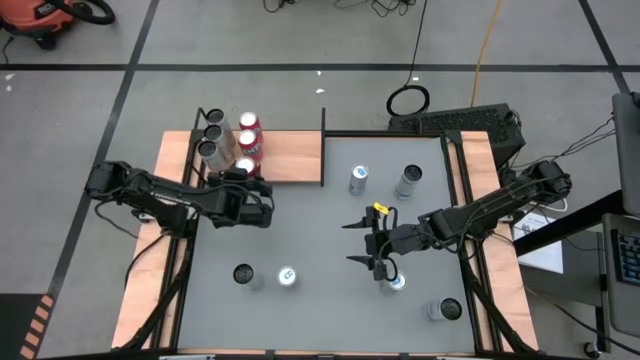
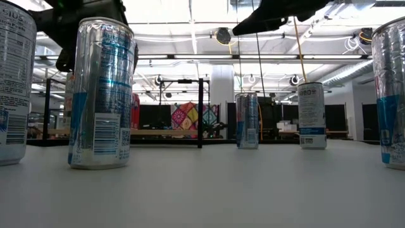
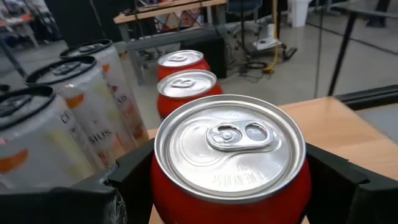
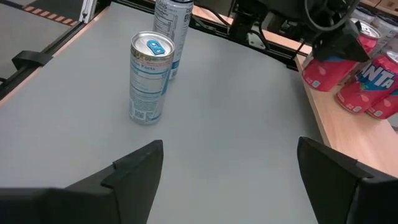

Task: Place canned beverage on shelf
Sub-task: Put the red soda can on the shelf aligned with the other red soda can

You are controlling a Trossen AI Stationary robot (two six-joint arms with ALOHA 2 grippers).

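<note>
- While my left end effector [image 3: 230, 186] stands over the shelf [image 1: 290, 160] at the tabletop's far left corner, its fingers sit either side of a red can [image 3: 230, 155], clamped on it as far as I can judge.
- That red can is still held a little above the wood, just beside two more red cans [image 3: 185, 78] and a row of pale cans [image 3: 68, 118].
- My read: placement is nearly done; next I'd set the can down, spread the fingers and back away without tipping neighbours.
- My right end effector [image 1: 368, 243] hovers mid-tabletop, fingers apart and empty, near a silver can [image 4: 149, 78] I'd fetch next.
</note>
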